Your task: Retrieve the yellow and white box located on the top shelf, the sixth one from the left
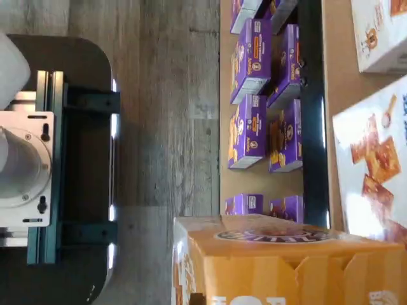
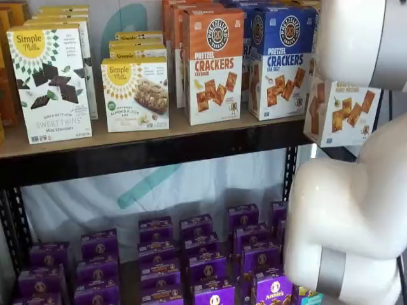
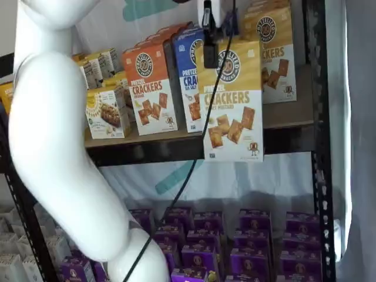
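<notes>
Yellow above, white below, printed with square brown pretzel crackers: the yellow and white box (image 3: pixel 230 100), hanging clear of the rack in a shelf view, forward of the top shelf (image 3: pixel 282 120) and overlapping its black front beam, lower edge well below the board. Gripped at the upper edge by the gripper (image 3: pixel 207 35), black fingers closed on the carton, cable trailing down across its face. Seen again in a shelf view (image 2: pixel 340 114) as a slim box poking out past the right end of the shelf board, half hidden behind the white arm (image 2: pixel 350 210). Left standing on the board: the orange Crackers Cheddar box (image 2: pixel 213 63), the blue Sea Salt box (image 2: pixel 280 60), another yellow cracker box (image 3: pixel 275 53) farther back toward the right post, and the Simple Mills boxes (image 2: pixel 51 82) toward the left end. Below, rows of purple Annie's boxes (image 2: pixel 191 260) on the lower shelf, also visible from the wrist camera (image 1: pixel 254 95), together with an orange carton top (image 1: pixel 286 260) close to the lens. Judged from this: picking done, box lifted off the board and drawn out in front of the rack; remaining, carrying it fully away from the shelves and setting it down, destination not shown.
</notes>
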Controlling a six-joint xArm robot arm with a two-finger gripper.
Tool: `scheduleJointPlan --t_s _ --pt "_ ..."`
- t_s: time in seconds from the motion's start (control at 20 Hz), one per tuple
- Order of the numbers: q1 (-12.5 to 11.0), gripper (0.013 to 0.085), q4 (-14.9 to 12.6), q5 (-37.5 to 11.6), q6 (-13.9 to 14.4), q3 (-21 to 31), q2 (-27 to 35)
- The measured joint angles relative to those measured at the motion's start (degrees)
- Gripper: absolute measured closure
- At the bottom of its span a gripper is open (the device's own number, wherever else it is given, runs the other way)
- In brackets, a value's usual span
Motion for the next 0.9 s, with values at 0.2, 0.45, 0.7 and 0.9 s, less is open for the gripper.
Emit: scheduleJointPlan --t_s 0.2,0.45,0.7,0.9 --pt "1.1 0.037 0.1 0.9 1.1 2.5 -2.2" --pt "3.1 0.037 0.0 1.1 3.0 5.4 -4.7" --pt "4.9 0.037 0.4 0.5 4.9 7.9 -6.7" --pt "7.1 0.037 0.3 0.0 6.9 9.5 -7.9"
